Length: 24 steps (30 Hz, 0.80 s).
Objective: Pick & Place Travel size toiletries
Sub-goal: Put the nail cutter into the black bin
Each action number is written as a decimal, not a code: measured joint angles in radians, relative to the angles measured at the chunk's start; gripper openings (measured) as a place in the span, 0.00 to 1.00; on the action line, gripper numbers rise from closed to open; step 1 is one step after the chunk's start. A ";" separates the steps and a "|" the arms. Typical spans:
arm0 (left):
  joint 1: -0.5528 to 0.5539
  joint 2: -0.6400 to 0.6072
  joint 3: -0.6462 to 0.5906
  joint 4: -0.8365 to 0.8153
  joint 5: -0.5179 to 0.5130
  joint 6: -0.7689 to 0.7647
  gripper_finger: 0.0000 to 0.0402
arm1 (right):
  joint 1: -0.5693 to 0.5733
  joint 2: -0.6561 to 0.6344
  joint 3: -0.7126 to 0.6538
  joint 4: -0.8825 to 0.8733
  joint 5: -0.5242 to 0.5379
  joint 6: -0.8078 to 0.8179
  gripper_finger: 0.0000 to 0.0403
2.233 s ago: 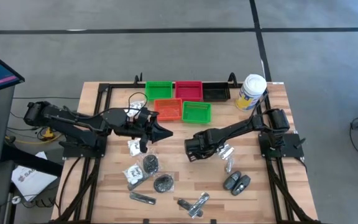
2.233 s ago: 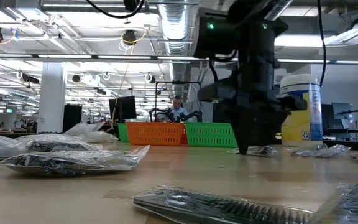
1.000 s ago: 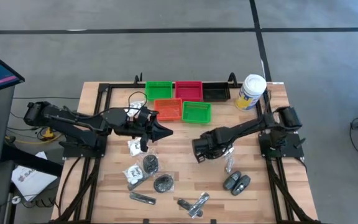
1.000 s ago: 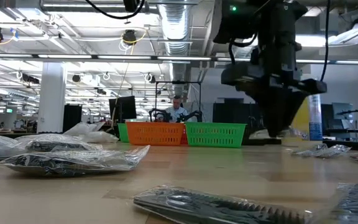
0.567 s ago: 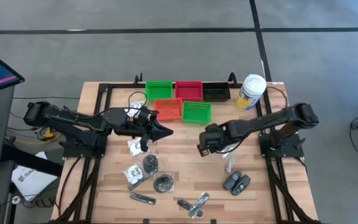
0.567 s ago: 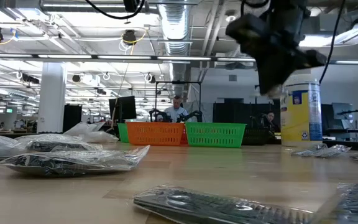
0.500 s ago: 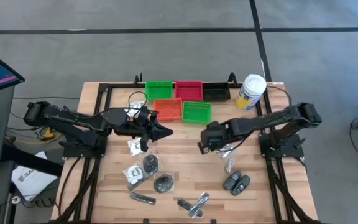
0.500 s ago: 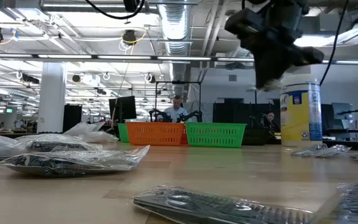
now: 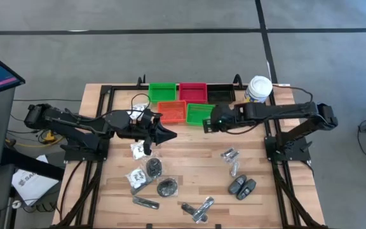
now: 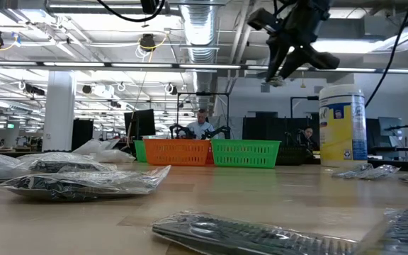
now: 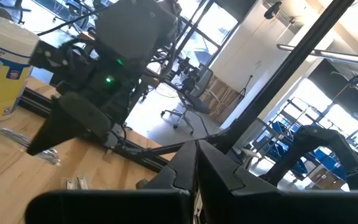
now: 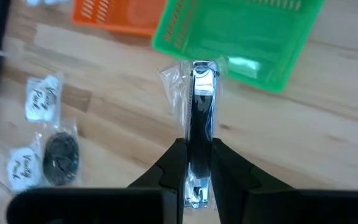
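Parked over on the left: left pincer [image 9: 168, 134], fingers pressed together with nothing in them, hovering above the table [image 9: 189, 166] just past the white packet [image 9: 136, 149]. No need to involve it.

Scattered toiletries [image 9: 152, 180] waiting on the left-front of the table, more of them right-front [image 9: 241, 187]. Fine for later.

Now the bit that matters: right pincer [image 9: 213, 120] up in the air by the near edge of the green tray [image 9: 201, 114], clamped on a slim silvery clipper in clear wrap [image 12: 200, 124]. Looks like the carry-to-tray step, nearly there. Wrist view puts the green tray [image 12: 241, 37] ahead of the clipper's tip, not under it yet.

Best bet: push a touch further so the whole length sits over the tray's middle, drop lower before letting go, then release. Loose wrap might cling to a finger, so maybe lift straight up slowly after. Probably worth avoiding the orange tray [image 9: 170, 111] right next door.
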 joint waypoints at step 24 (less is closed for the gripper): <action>0.000 0.000 0.000 -0.013 0.000 0.026 0.02 | -0.490 0.001 0.003 0.056 -0.058 -0.213 0.12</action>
